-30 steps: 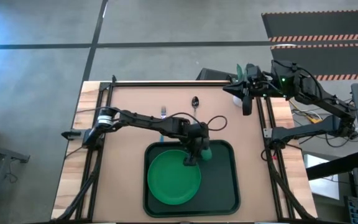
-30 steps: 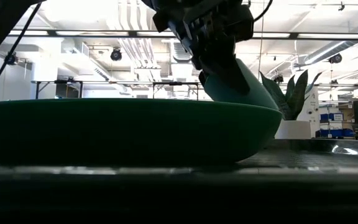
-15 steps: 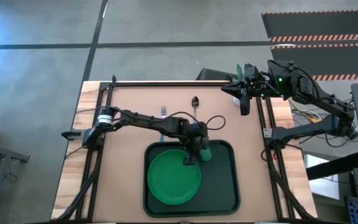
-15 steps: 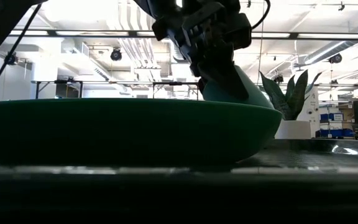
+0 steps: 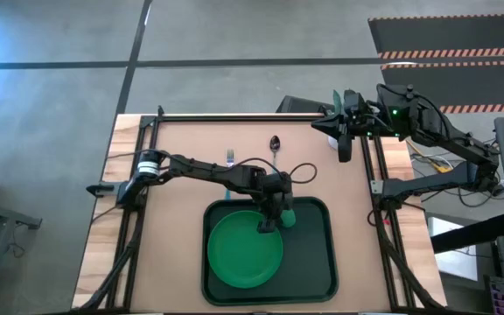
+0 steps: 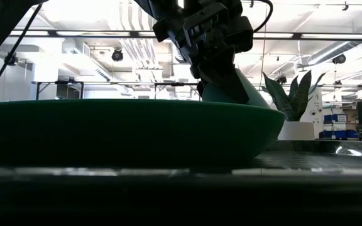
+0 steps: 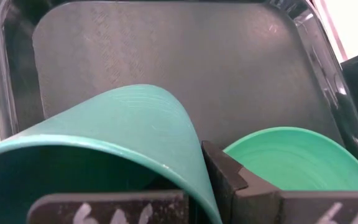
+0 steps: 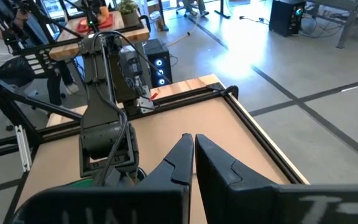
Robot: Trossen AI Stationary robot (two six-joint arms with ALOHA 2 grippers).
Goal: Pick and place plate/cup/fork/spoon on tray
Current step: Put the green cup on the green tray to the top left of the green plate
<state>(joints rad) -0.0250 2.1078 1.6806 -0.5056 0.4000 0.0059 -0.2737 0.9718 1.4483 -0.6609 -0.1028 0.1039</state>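
High view, tray: the tray [image 5: 309, 262] lies at the near middle of the table [image 5: 182, 236], long sides parallel to the table's edges; bare table borders it left and right.
High view, plate: the plate [image 5: 245, 254] fills the tray's left half, its edge close to the left rim; the right half of the tray floor is bare.
High view, left gripper: the left gripper [image 5: 271, 219] hangs over the tray's far rim, beside the plate's far-right edge, pinching the cup [image 5: 289, 215].
High view, fork and spoon: the fork [image 5: 230, 158] and the spoon [image 5: 275, 143] lie on the table beyond the tray; part of the fork's handle is hidden under the left arm.
High view, right gripper: the right gripper [image 5: 346, 145] waits above the table's far right edge, clear of the tableware.
Low view: the plate's rim [image 6: 124, 132] spans most of the width; the cup [image 6: 247, 91] shows tilted just above that rim, held from above by the left gripper [image 6: 215, 63].
Left wrist view: the cup [image 7: 104, 146] lies on its side between the fingers [image 7: 229, 180], mouth toward the camera, over the bare tray floor [image 7: 166, 56]; the plate [image 7: 294, 158] sits just beside it.
Right wrist view: the right gripper [image 8: 194, 152] has its fingers pressed together, holding nothing, above the bare table [image 8: 185, 118].
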